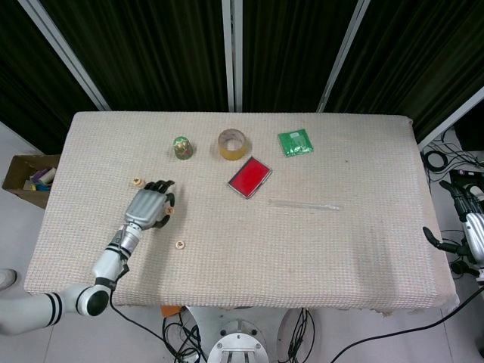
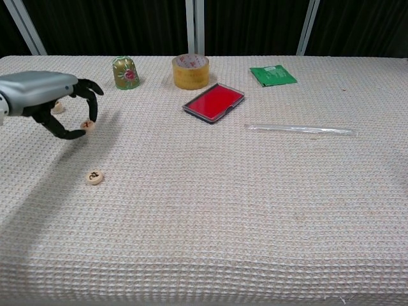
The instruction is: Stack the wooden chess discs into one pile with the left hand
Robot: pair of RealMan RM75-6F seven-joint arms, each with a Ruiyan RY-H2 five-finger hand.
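Even, bright light falls from overhead on the table (image 1: 227, 249), whose pale woven cloth shows crisp weave in the chest view. Shadows are soft: a faint one lies on the cloth just right of the left hand (image 2: 54, 102), and a broad dim patch spreads near the table's front left corner. Behind the table everything stays dark. Both views are sharp, without glare.

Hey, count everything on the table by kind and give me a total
Wooden chess discs: 4
Tape roll: 1
Red case: 1
Green packet: 1
Green-gold dome: 1
Clear tube: 1
Total: 9
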